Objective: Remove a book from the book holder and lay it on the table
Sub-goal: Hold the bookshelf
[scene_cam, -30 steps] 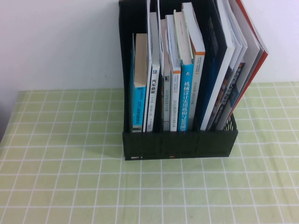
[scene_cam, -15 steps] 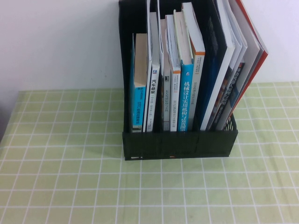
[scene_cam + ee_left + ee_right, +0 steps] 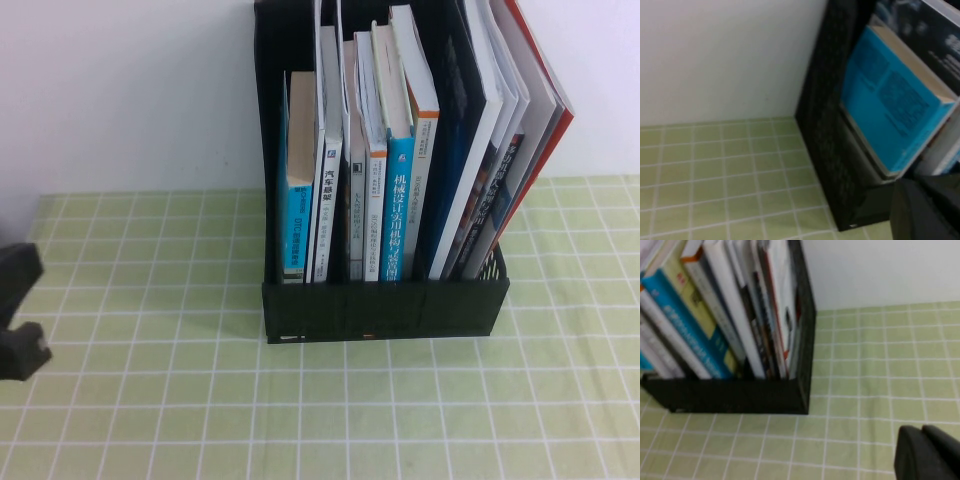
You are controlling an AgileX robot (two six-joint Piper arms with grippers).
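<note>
The black book holder (image 3: pixel 385 305) stands in the middle of the table (image 3: pixel 150 420), packed with upright books. The book (image 3: pixel 563 122) leans at its far right end, and only its red cover edge shows from above. In the right wrist view its white cover with red marks (image 3: pixel 783 300) faces the holder's wall (image 3: pixel 807 330). My left gripper (image 3: pixel 22 312) sits at the table's left edge, well clear of the holder, and it is the dark shape in its wrist view (image 3: pixel 925 210). My right gripper (image 3: pixel 923 432) is shut and empty above the cloth to the holder's right, out of the high view.
Thick blue-spined paperbacks (image 3: pixel 398 200) and a dark-blue large book (image 3: pixel 455 150) fill the holder's other slots. A blue paperback (image 3: pixel 890 105) leans at the holder's left end. A white wall (image 3: pixel 130 90) rises right behind the table. Green grid cloth lies on both sides of the holder.
My left gripper has come into the high view at the left edge, where it was absent before. The holder and the books have not moved.
</note>
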